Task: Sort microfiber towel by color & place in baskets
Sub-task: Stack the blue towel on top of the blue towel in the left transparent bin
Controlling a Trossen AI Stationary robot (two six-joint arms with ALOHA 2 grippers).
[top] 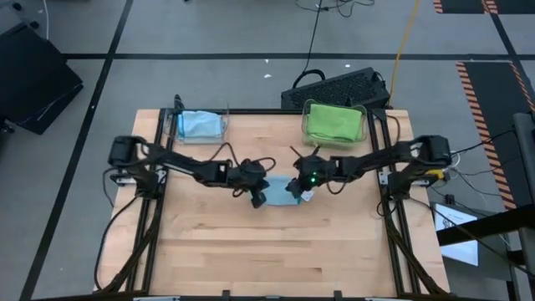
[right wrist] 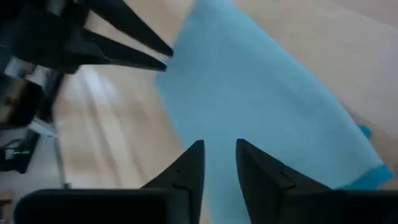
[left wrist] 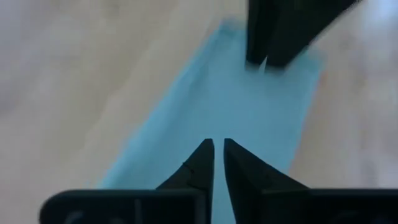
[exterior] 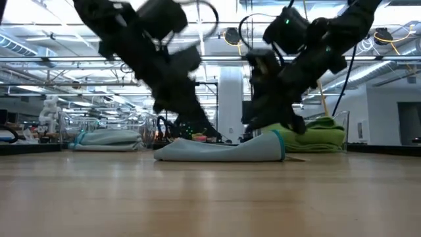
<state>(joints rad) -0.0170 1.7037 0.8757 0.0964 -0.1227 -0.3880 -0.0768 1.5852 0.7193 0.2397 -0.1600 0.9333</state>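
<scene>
left gripper point(left wrist: 218, 144): jaws nearly shut over blue towel point(top: 278, 191) | right gripper point(right wrist: 219, 146): narrow gap, opposite end

A pale wooden desk point(top: 217, 251) carries a blue towel point(top: 277, 191) at its middle. Two clear baskets point(top: 202, 126) point(top: 334, 122) stand along its far edge.

Looks down past the left gripper point(left wrist: 218, 148), fingers point(left wrist: 200, 165) nearly together with only a thin slit between the tips, poised over a light blue towel point(left wrist: 249, 112). Shows the towel as a long strip lying flat on the pale wood worktop point(left wrist: 81, 74). Catches the right gripper point(left wrist: 264, 62) over the towel's far end, tips close together just above the cloth.
</scene>
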